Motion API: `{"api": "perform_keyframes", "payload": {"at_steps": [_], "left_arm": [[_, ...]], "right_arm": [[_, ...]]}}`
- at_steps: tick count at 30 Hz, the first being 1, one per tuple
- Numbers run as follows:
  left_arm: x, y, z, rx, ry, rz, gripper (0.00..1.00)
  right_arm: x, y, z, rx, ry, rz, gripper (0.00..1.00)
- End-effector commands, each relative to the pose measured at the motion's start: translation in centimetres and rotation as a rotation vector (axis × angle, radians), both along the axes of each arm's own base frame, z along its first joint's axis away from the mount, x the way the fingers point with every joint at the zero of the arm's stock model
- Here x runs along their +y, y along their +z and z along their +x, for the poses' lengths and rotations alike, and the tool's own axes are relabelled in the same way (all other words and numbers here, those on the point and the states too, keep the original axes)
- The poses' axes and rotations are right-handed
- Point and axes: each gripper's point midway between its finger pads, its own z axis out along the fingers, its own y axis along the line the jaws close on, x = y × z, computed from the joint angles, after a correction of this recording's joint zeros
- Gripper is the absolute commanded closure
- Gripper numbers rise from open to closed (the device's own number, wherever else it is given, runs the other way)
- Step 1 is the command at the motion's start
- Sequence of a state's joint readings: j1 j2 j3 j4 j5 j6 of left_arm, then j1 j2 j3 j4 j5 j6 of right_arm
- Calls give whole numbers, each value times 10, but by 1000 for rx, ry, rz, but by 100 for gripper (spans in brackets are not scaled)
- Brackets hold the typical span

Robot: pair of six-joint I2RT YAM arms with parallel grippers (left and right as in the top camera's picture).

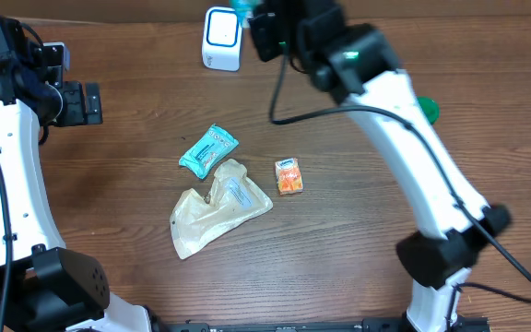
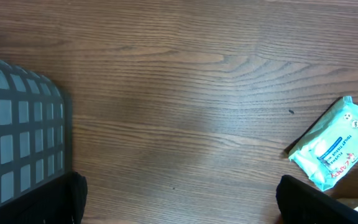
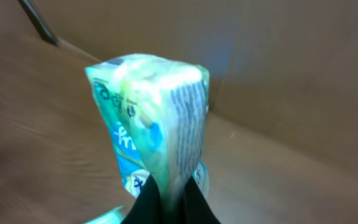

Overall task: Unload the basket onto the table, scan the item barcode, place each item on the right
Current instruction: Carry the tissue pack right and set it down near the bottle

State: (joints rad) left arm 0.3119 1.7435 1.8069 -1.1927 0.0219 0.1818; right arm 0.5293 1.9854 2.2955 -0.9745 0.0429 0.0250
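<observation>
The right tool (image 3: pixel 169 198) was clamped shut on a crinkly green-and-blue plastic packet (image 3: pixel 151 118), held aloft near the white box-shaped scanner (image 1: pixel 221 39). The left tool (image 2: pixel 185 202) gaped wide and empty above the brown wooden surface (image 2: pixel 179 74).

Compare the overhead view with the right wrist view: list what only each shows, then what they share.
Overhead only: the white scanner, a teal packet, an orange carton, a beige pouch and the open left gripper.
Right wrist only: a close look at the green packet pinched in the shut right gripper, with small print down one side.
Both: the wooden table.
</observation>
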Motion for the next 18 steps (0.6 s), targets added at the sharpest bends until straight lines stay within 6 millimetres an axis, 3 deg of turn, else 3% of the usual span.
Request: {"api": "perform_keyframes", "payload": {"at_steps": [1, 8, 12, 14, 18], "left_arm": [[-2, -1, 1, 1, 12, -8, 0], [-2, -1, 1, 1, 12, -8, 0], [-2, -1, 1, 1, 12, -8, 0], [-2, -1, 1, 1, 12, -8, 0], [-2, -1, 1, 1, 12, -8, 0]], "right_arm": [[-26, -9, -32, 274, -94, 192, 96], [-116, -93, -73, 672, -344, 30, 96], [-151, -134, -81, 772, -442, -53, 96], [-181, -171, -89, 846, -524, -127, 96], [-227, -225, -104, 927, -640, -221, 96]]}}
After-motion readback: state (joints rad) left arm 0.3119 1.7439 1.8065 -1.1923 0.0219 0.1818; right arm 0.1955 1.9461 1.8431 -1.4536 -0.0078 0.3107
